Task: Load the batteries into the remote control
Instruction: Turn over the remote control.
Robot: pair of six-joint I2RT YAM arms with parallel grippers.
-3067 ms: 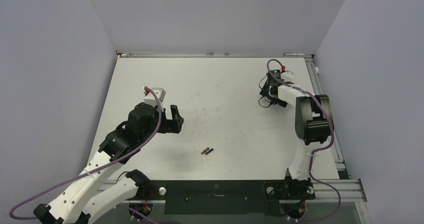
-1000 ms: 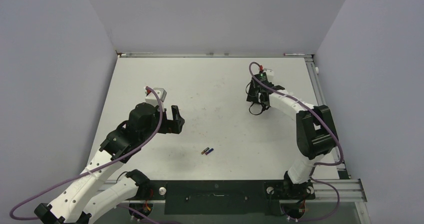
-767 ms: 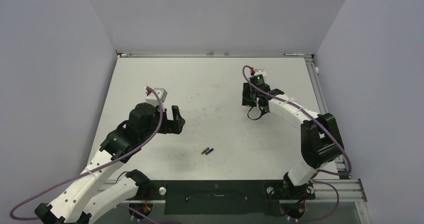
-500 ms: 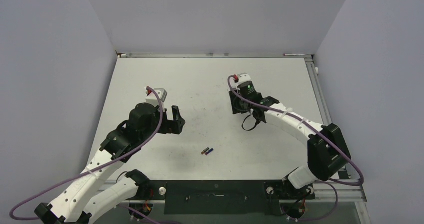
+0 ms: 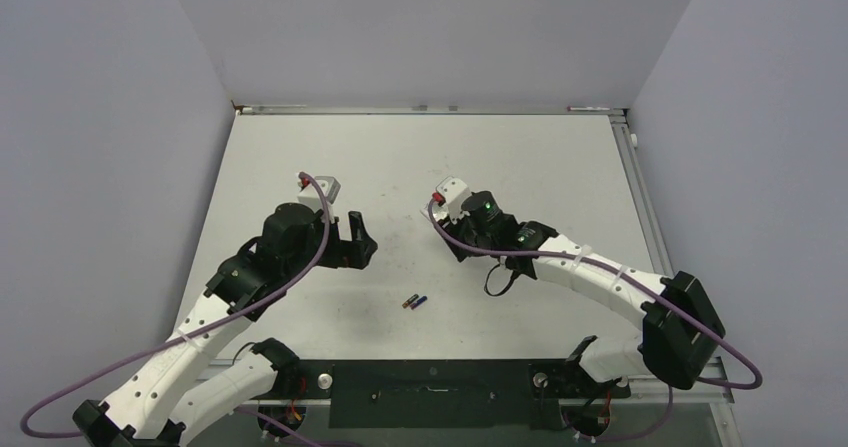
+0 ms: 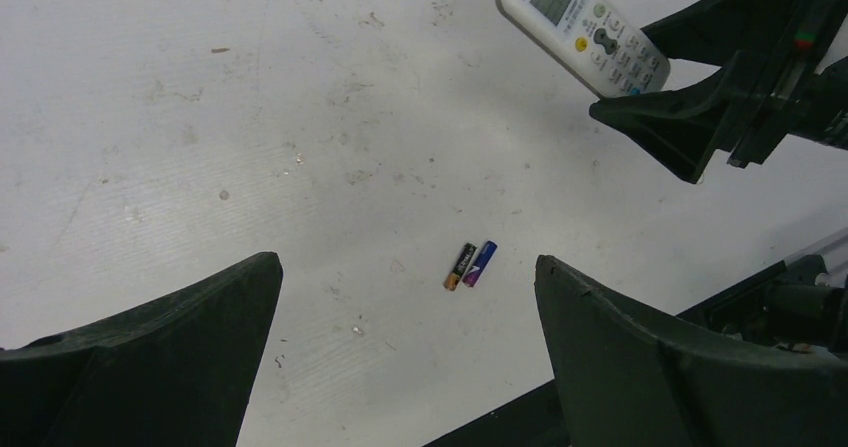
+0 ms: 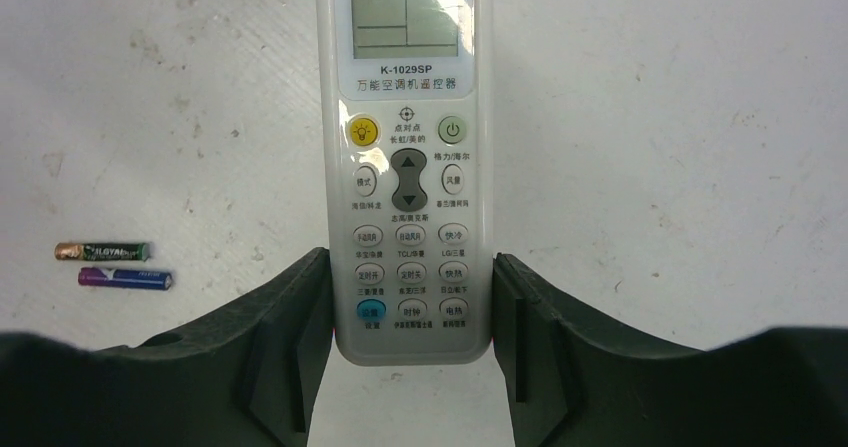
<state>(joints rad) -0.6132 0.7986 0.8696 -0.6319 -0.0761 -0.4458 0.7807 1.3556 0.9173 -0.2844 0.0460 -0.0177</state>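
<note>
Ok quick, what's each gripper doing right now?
Left gripper: open, holding nothing.
Right gripper: closed on the remote control, gripping its lower end by the sides.

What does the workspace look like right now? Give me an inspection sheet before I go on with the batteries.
Surface: white table, scuffed and speckled.
Job's things: two batteries lie side by side on the table, not loaded; remote control is held with its button side towards the right wrist camera.
Clutter: nothing seen.
Grippers: right gripper shut on the remote control's lower end; left gripper open and empty, aimed towards the batteries.
Cables: a purple cable loops along the left arm, another along the right; neither touches the batteries.
Surroundings: plain grey walls on three sides; metal rail at the far edge.
</note>
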